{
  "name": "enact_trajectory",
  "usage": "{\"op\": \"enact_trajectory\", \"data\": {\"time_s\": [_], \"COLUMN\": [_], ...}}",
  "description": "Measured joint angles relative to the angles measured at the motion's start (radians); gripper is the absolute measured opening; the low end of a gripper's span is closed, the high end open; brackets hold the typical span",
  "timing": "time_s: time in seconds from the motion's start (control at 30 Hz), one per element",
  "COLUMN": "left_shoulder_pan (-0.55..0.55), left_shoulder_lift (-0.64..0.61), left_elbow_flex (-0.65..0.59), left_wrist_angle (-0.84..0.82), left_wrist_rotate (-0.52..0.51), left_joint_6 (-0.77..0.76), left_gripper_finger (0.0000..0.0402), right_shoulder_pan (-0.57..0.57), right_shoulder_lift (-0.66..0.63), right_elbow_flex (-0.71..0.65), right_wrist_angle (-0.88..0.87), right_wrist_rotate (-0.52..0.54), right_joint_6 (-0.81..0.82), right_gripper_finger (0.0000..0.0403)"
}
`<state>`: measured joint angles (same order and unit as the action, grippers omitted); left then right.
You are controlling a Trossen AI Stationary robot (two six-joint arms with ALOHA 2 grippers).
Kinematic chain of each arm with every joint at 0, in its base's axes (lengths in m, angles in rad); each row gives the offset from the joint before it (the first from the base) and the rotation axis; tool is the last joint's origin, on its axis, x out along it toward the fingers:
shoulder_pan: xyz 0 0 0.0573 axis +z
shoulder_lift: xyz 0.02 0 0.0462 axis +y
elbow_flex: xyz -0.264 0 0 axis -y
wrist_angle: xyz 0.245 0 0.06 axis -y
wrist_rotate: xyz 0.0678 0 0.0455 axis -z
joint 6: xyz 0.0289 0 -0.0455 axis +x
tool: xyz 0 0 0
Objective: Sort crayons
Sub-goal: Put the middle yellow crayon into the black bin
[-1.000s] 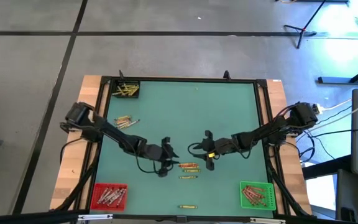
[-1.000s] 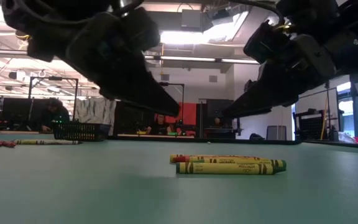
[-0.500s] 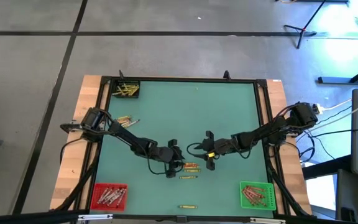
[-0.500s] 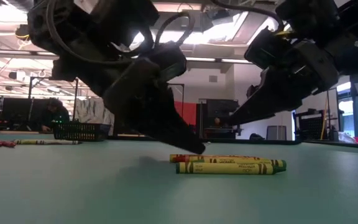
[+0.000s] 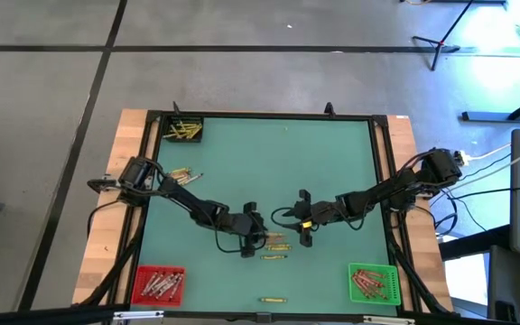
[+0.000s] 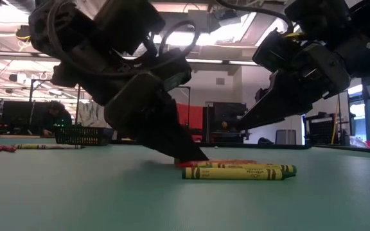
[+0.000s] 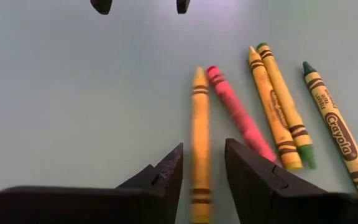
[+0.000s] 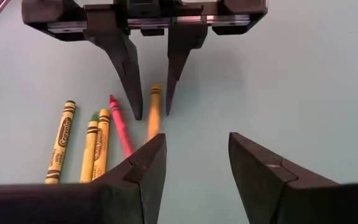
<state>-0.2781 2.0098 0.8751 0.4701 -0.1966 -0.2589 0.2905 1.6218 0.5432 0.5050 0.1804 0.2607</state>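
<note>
The green counter point(image 5: 269, 162) carries both arms near its middle. The left gripper point(image 5: 258, 236) is down at the surface, its fingers point(image 7: 166, 177) open and straddling an orange crayon point(image 7: 199, 143); they do not look closed on it. The right gripper point(image 5: 302, 233) hangs just above the counter, facing the left one across the small cluster, its fingers point(image 8: 138, 168) open and holding nothing.

Three bins sit at the counter's edges: a black bin point(image 5: 184, 131) at the far left corner with yellow crayons, a red bin point(image 5: 159, 284) at the near left corner and a green bin point(image 5: 372, 282) at the near right corner, each with crayons inside.

Beside the orange crayon lie a red crayon point(image 7: 238, 118), two yellowish ones point(image 7: 278, 112) touching side by side, and a yellow-green one point(image 7: 334, 130) a little apart. A few more crayons point(image 5: 181, 173) lie near the left edge, and a single one point(image 5: 273, 299) lies near the front.
</note>
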Motion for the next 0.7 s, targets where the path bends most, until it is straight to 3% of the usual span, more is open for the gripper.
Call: {"op": "enact_trajectory", "data": {"time_s": [0.4, 0.7], "left_shoulder_pan": [0.008, 0.008], "left_shoulder_lift": [0.0, -0.002], "left_elbow_flex": [0.002, 0.003], "left_wrist_angle": [-0.021, -0.052], "left_wrist_rotate": [0.019, -0.006], "left_joint_6": [0.0, 0.003], "left_gripper_finger": [0.0099, 0.0025], "right_shoulder_pan": [0.0, 0.0], "right_shoulder_lift": [0.0, 0.0], "right_elbow_flex": [0.0, 0.0], "right_wrist_angle": [-0.001, 0.004], "right_wrist_rotate": [0.0, -0.001], "right_joint_6": [0.0, 0.0], "right_gripper_finger": [0.017, 0.017]}}
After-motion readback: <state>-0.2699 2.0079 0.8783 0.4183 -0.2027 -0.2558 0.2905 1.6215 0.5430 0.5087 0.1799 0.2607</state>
